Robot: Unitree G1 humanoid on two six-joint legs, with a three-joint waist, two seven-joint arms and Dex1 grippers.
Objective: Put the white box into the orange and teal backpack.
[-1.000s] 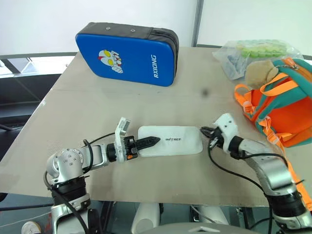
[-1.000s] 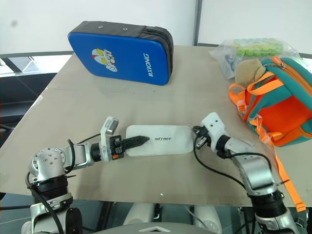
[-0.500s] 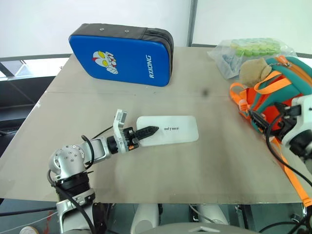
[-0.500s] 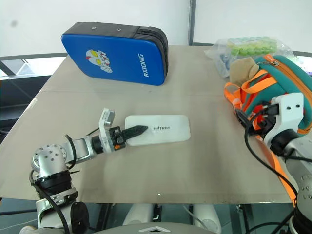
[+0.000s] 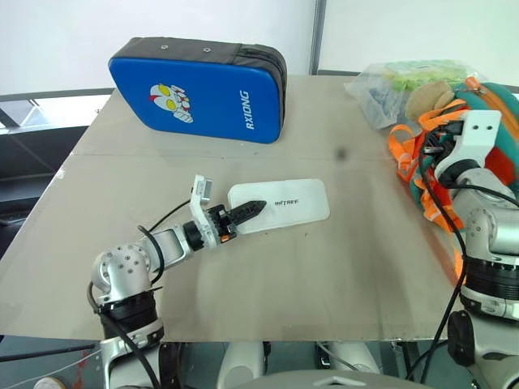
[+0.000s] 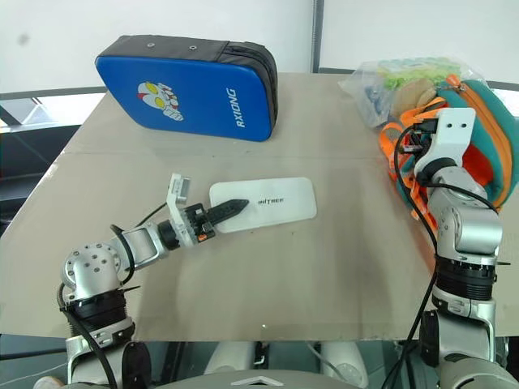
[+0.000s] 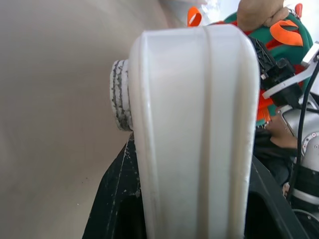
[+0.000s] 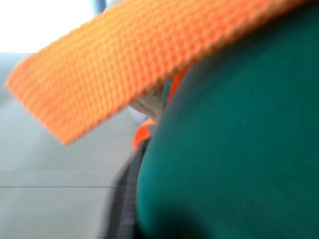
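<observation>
White box (image 5: pixel 280 205) lies mid-table, well apart from the orange and teal backpack (image 6: pixel 478 121), its near end clamped between the narrow fingers of our left gripper (image 5: pixel 250 211). Our right gripper (image 6: pixel 409 142), fingers apart, presses against the backpack's straps. We judge we should open the backpack wide first, keeping the box level.

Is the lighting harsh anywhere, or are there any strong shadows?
Left eye view: soft, even light on the beige table, only a faint shadow under the flat white rectangular box. Right wrist view: washed-out white glare behind the orange webbing backpack strap.
</observation>
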